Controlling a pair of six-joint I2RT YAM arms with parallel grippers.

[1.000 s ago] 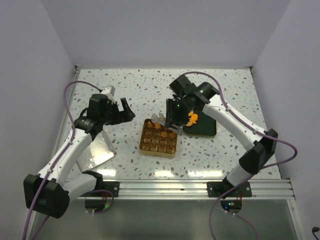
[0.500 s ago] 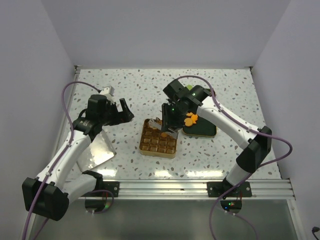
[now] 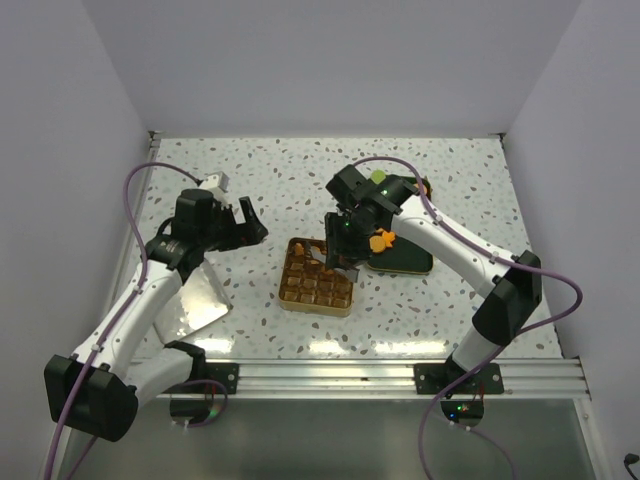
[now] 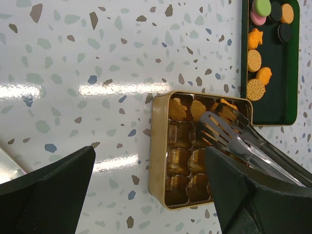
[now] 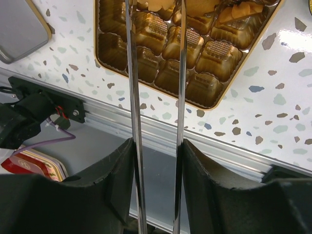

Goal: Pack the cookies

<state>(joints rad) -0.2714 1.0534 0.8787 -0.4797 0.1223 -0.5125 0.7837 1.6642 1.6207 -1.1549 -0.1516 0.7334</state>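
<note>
**A:** Step in hand, reading from the tabletop's left edge?

**B:** Placing, I judge. The left gripper [image 3: 245, 222] hangs idle with its fingers wide apart, holding nothing. At the centre, a little toward the front, sits the square gold tin with moulded compartments [image 3: 300, 296]. A few orange-tan cookies [image 4: 178, 109] fill its far row.

**A:** And the right gripper [image 3: 342, 252]?

**B:** Clamped on slim metal tongs [image 4: 234, 141], whose tips are over the middle of the tin's far row. Whether a biscuit sits between them, I cannot tell.

**A:** Next?

**B:** Probably a release into an empty cell, then a trip to the dark green oblong tray [image 4: 278, 97] toward the right edge, where more wait.

**A:** Orientation?

**B:** All lie flat, faces up. The round ones have no long axis, and they line up along the tray's long side.
</note>
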